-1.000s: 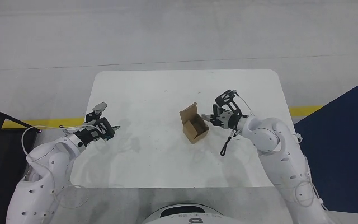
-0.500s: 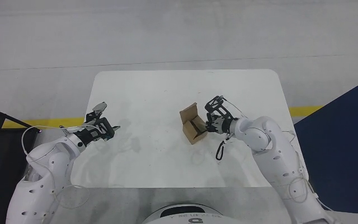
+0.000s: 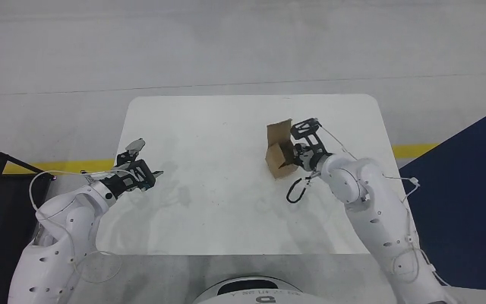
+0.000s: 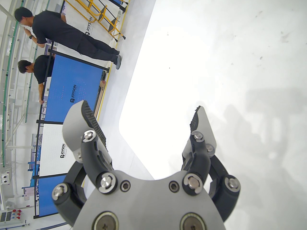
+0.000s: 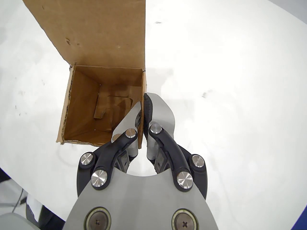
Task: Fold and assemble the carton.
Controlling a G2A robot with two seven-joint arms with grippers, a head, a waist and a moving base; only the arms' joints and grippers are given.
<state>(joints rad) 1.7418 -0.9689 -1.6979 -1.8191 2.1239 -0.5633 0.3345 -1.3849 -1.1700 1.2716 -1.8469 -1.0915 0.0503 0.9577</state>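
**Carton gripped by one wall; tall flap not yet folded**

A white table (image 3: 228, 137) was seen beneath both arms. The carton (image 3: 279, 150) was found at the right gripper (image 3: 302, 152), well apart from the left gripper (image 3: 144, 176). In the right wrist view the carton (image 5: 81, 101) was shown as an open brown box with its mouth turned towards the camera. Whether it rested on the table or was raised just off it could not be told.

One tall flap (image 5: 96, 20) was seen standing up beyond the fingertips, unfolded and in line with the far wall. The right gripper (image 5: 143, 111) was closed almost fully on the box's side wall: the thin cardboard edge was pinched between the jaws, one finger inside the hollow and the other outside. The left gripper (image 4: 144, 118) was held wide apart with nothing between the jaws, only bare table beyond them.

Inside the box, just beside the inner finger, the bottom tabs (image 5: 112, 111) were seen already folded flat and interlocked.

The step in hand was judged to be the positioning of the erected box, the base being done. For the next move, the tall flap would probably need to be pressed down over the mouth. A steady hold on the wall would be called for, and the free left gripper seemed best placed to do the folding.
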